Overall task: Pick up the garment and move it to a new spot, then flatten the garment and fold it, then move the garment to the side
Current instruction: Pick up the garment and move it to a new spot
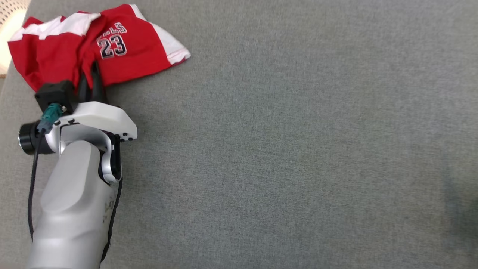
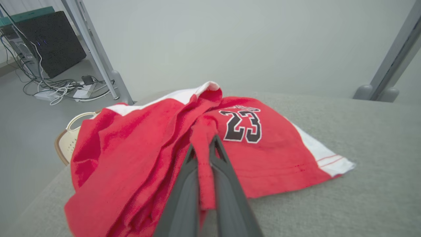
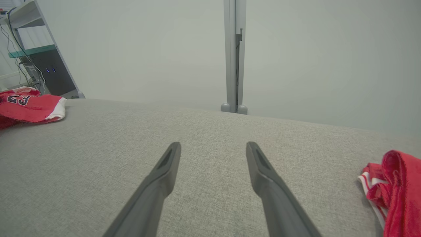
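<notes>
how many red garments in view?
2. The number-23 garment at the head view's upper left, pinched by the left end effector; a second garment bunched at the right wrist view's right edge. Others may be hidden.

This looks like a robotics lab, a test room rather than anybody's home. Up front, a wide table [image 1: 298, 149] wrapped in plain grey cloth, with a pale robot arm [image 1: 74, 194] reaching over it. Behind it are blank, pale walls [image 2: 230, 42]. Metal frame posts [image 3: 233, 56] stand on rounded feet just past the table's far edge. Off to the side there's a black computer case [image 2: 49, 42] with small blue lights, under a shelf [image 3: 28, 51] with a teal board. Beside it, loose on the grey floor [image 2: 19, 131] — a tangle of cables [image 2: 62, 87] and a power strip [image 2: 82, 93].
</notes>
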